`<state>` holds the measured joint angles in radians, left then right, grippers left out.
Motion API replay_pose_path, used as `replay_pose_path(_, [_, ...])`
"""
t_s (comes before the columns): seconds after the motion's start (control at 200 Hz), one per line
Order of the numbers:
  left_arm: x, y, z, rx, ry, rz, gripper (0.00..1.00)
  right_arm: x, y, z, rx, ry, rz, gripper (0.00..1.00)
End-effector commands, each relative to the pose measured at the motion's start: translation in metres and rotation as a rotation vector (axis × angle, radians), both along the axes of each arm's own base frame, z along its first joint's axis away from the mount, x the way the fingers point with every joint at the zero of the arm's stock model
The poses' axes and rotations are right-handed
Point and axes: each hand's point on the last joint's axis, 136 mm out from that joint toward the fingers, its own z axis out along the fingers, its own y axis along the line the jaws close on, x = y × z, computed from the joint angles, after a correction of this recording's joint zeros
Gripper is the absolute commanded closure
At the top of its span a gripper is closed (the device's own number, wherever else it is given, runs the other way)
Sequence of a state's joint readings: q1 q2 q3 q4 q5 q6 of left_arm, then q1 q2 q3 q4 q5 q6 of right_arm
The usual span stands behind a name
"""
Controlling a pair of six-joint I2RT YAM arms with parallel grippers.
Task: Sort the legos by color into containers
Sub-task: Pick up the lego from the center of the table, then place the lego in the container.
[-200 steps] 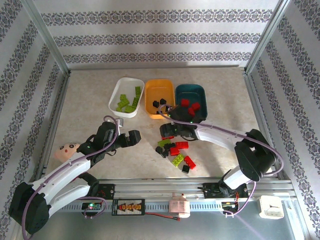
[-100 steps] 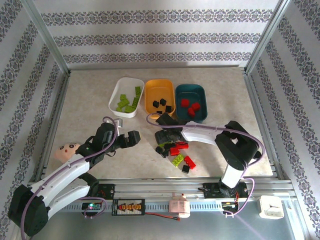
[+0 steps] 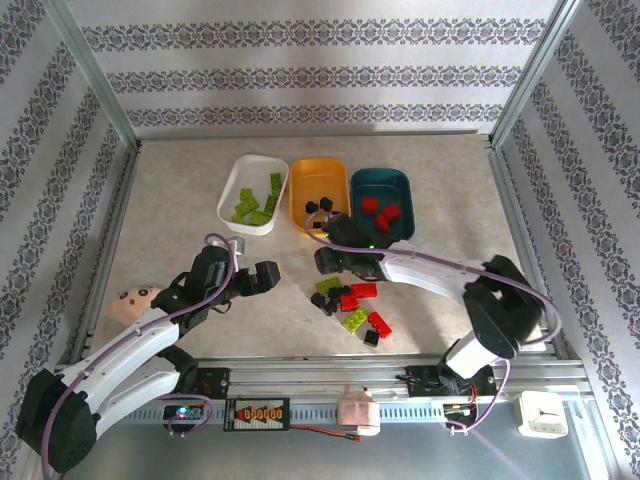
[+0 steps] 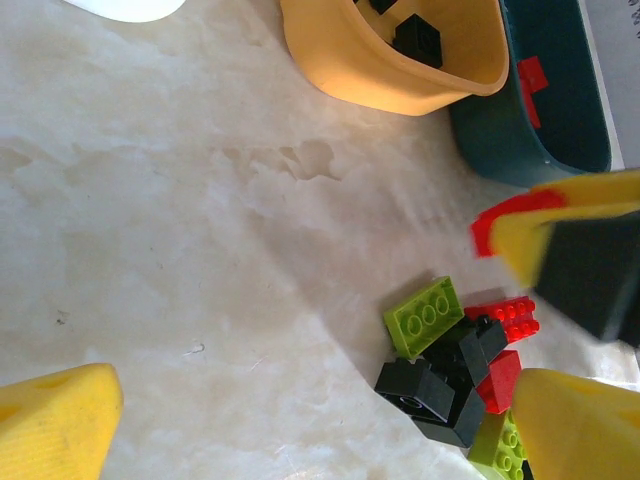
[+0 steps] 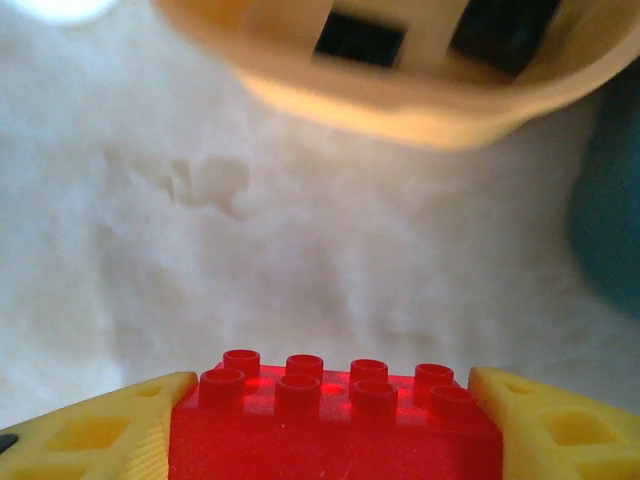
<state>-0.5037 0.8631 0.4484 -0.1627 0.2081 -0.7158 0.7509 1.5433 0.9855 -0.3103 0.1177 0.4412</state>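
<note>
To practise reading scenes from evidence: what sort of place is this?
Probably a robot test cell: an aluminium-framed enclosure with patterned panels, a left arm and right arm bolted to a table-edge rail, and a white tray, orange-yellow tray and teal tray holding lego bricks.

My fingers stand wide apart at 7 and 5 o'clock over the tabletop. At 4 o'clock lies a heap of legos, lime green, black and red. The orange-yellow tray at 1 o'clock holds black bricks, with the teal tray just beside it. At 3 o'clock the other arm's fingers, blurred, have a red brick against them.
</note>
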Motion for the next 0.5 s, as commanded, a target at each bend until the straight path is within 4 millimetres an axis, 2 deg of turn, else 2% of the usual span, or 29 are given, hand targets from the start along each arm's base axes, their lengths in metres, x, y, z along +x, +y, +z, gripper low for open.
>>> replay_pose_path(0.0, [0.003, -0.002, 0.003, -0.013, -0.027, 0.006, 0.0, 0.033, -0.025, 0.04, 0.045, -0.089, -0.078, 0.5])
replay_pose_path(0.11, [0.003, -0.002, 0.003, -0.018, -0.027, 0.007, 0.0, 0.068, -0.056, 0.056, 0.054, -0.128, -0.171, 0.5])
replay_pose_path(0.225, [0.003, -0.002, 0.003, -0.02, -0.025, 0.008, 0.0, 0.106, -0.081, 0.057, 0.05, -0.134, -0.26, 0.5])
replay_pose_path(0.34, [0.003, -0.003, 0.003, -0.024, -0.023, 0.005, 0.0, 0.142, -0.1, 0.048, 0.02, -0.123, -0.331, 0.5])
replay_pose_path(0.495, [0.003, -0.007, 0.003, -0.023, -0.017, -0.02, 0.0, 0.178, -0.117, 0.025, -0.031, -0.079, -0.394, 0.5])
